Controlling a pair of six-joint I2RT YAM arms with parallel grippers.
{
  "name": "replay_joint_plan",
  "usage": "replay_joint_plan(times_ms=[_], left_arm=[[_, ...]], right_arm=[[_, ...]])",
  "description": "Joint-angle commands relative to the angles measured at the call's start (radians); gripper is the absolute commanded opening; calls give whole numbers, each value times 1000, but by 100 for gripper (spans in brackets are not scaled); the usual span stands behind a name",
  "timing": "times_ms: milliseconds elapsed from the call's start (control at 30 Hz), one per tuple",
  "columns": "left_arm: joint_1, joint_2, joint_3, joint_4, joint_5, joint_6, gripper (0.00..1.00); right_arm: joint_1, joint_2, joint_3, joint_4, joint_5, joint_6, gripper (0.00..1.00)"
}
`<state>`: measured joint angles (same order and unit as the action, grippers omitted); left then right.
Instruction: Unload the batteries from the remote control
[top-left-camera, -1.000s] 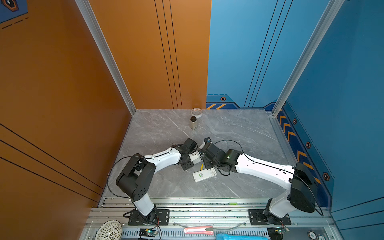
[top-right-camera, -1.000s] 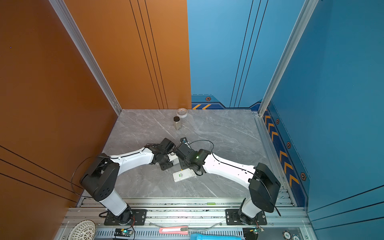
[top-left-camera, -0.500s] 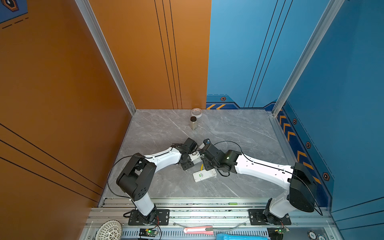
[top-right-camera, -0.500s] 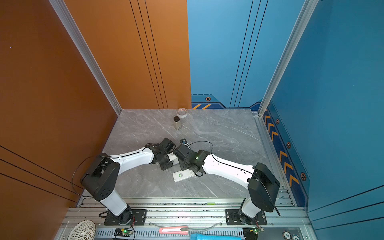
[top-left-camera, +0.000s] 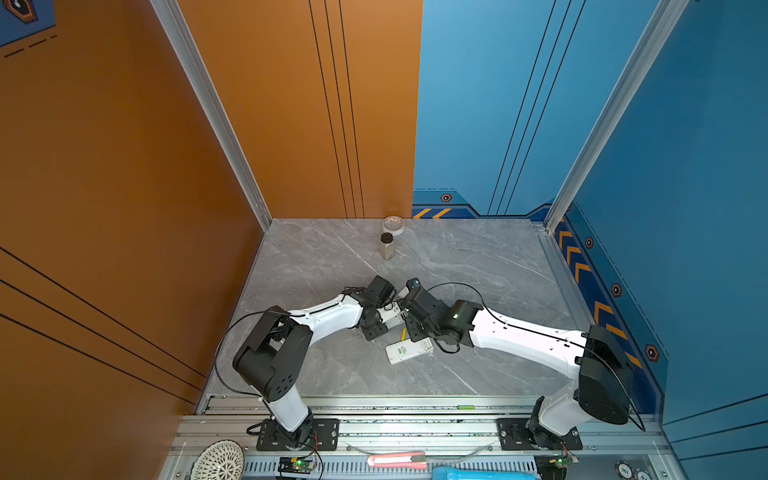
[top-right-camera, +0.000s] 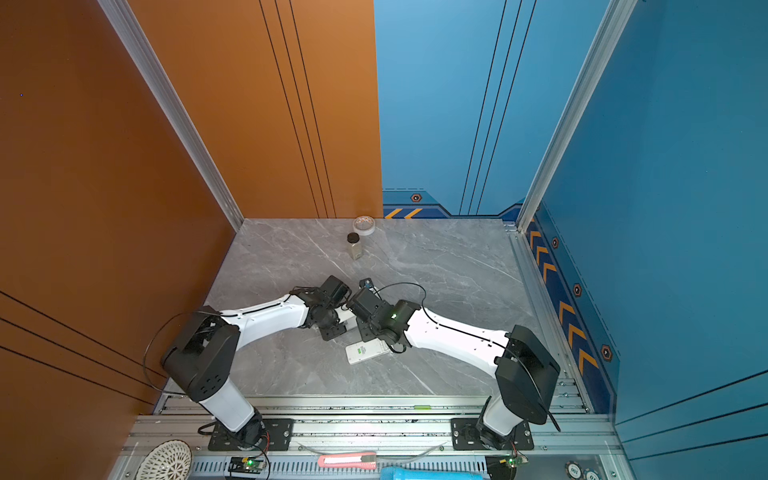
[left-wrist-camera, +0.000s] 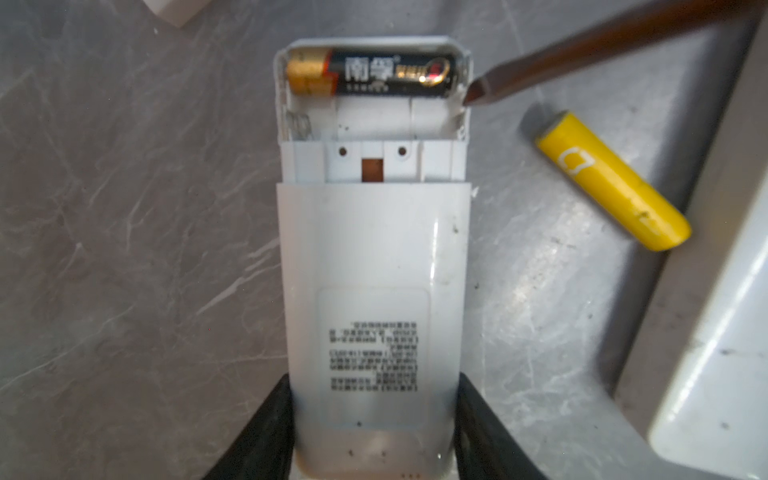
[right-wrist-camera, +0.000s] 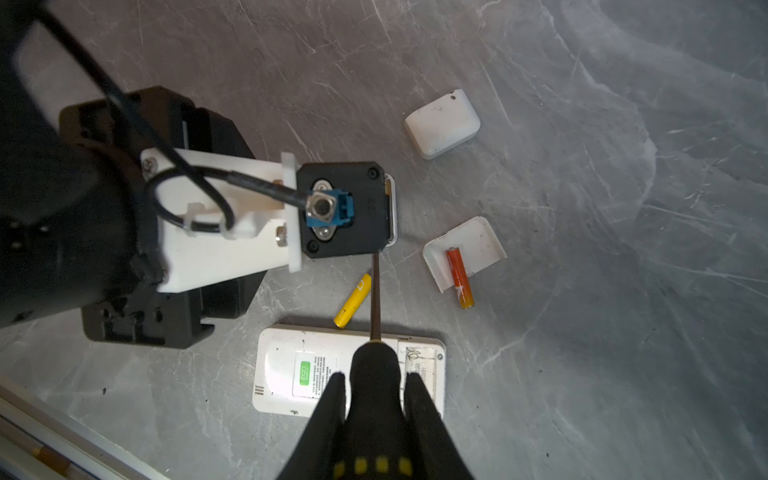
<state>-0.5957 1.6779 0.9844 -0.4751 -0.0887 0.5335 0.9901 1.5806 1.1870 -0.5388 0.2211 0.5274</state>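
Random clutter, grey marble tabletop (top-left-camera: 478, 257)
Small black-capped clear bottle (top-left-camera: 387, 247) upright beside white tape roll (top-left-camera: 393, 225); red utility knife (top-left-camera: 395, 460) at front aluminium frame (top-left-camera: 415, 434).

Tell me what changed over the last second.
Hardly anything. The right gripper, shut on the screwdriver, edged slightly toward the left gripper, which still clamps the remote. The yellow battery and the second remote on the table lie where they were.
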Motion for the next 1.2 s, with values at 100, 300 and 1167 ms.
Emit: replay_joint_plan(times_ms=[100,300,1167], left_arm=[[8,14,22,-31,15,7,0],[7,16,23,-31,15,7,0],[-1,25,34,-32,21,13,0]], right_arm=[[-7,4,-15,4,-10,-1,0],[-10,-3,-21,-5,-7,-1,0],[-25,-9,-15,30,-5,-12,0]])
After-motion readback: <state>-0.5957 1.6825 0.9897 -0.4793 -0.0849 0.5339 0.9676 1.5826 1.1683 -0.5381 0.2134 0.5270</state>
